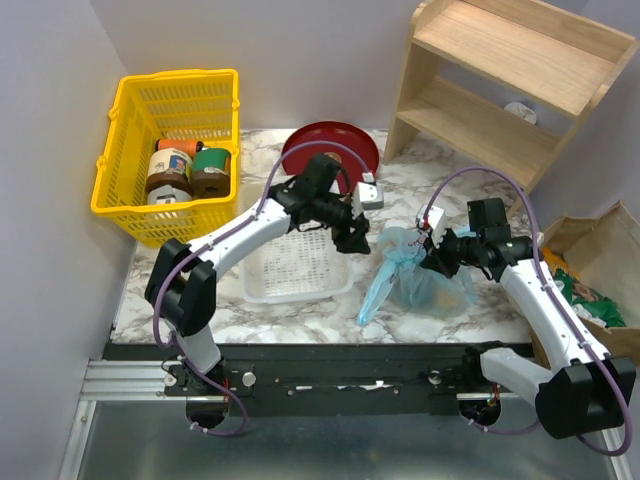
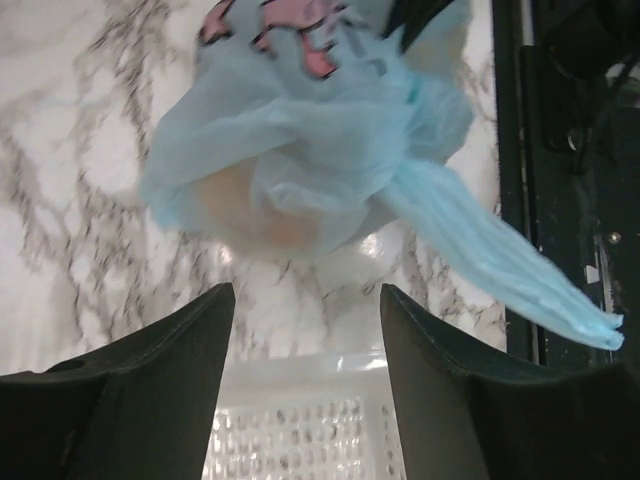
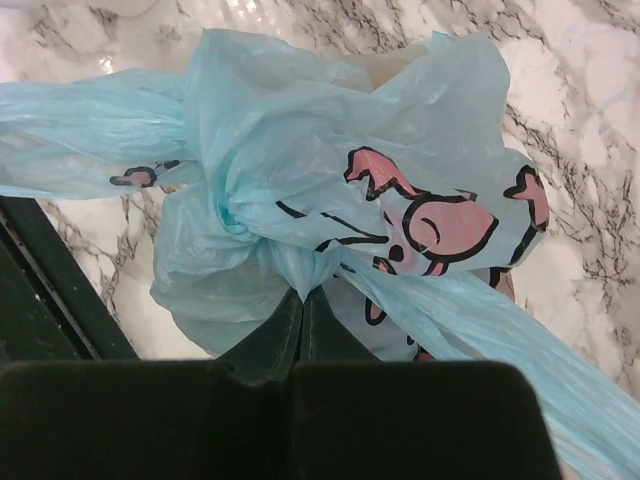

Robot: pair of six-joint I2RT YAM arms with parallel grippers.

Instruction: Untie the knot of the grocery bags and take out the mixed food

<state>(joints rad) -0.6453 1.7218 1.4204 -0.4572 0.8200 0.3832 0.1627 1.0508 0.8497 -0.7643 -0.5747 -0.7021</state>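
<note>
The light-blue plastic bag (image 1: 415,270) lies knotted on the marble table, with a pig print; something orange shows through it. It fills the right wrist view (image 3: 330,190) and sits ahead in the left wrist view (image 2: 310,150). My right gripper (image 1: 436,256) is shut on a fold of the bag at its knot (image 3: 303,290). My left gripper (image 1: 355,238) is open and empty, just left of the bag, above the white basket's edge (image 2: 305,300). The brown paper bag (image 1: 600,260) stands at the right edge with a green crisp bag (image 1: 588,297) in it.
A white plastic basket (image 1: 295,265) lies left of the bag. A yellow basket (image 1: 172,150) with jars stands at the back left. A red plate (image 1: 330,150) is behind the left arm. A wooden shelf (image 1: 510,85) stands at the back right.
</note>
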